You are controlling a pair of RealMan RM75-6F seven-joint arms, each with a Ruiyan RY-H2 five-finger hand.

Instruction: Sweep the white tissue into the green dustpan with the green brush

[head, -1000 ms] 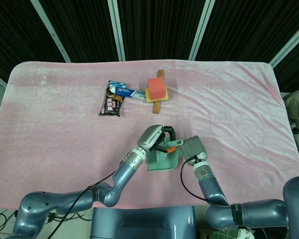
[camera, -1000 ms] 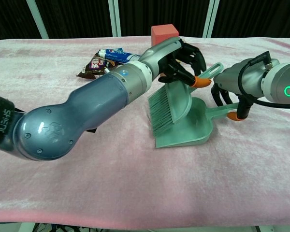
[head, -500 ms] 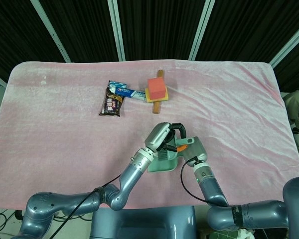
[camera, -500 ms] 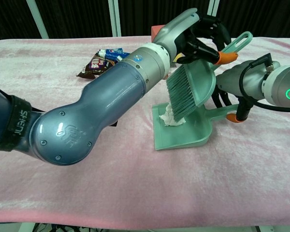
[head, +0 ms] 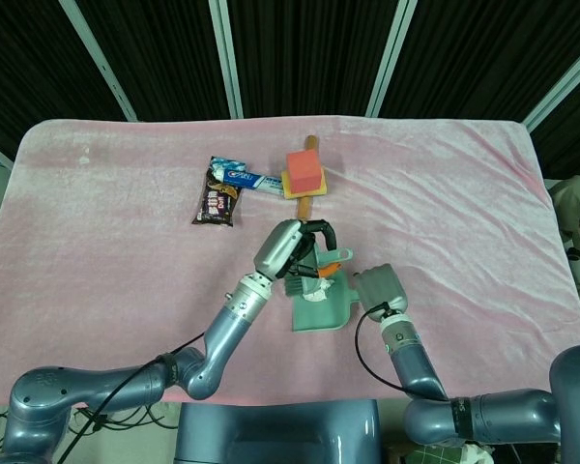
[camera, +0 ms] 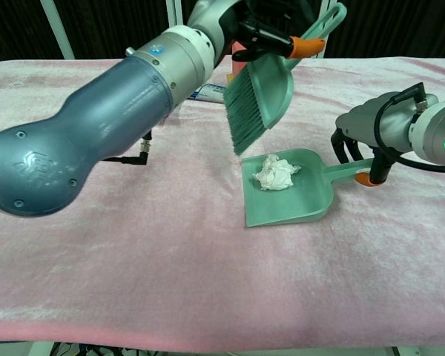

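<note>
The tissue [camera: 276, 172] lies inside the dustpan [camera: 297, 210], so the sweep looks done. The left hand [camera: 271, 18] grips the brush [camera: 256, 104] above the pan; the right hand [camera: 367, 133] holds the dustpan's handle on the pink surface [camera: 133, 237].

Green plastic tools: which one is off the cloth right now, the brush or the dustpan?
The green plastic brush: the left hand holds it in the air, bristles down. The green plastic dustpan lies flat on the pink cloth, holding the white crumpled tissue.
</note>
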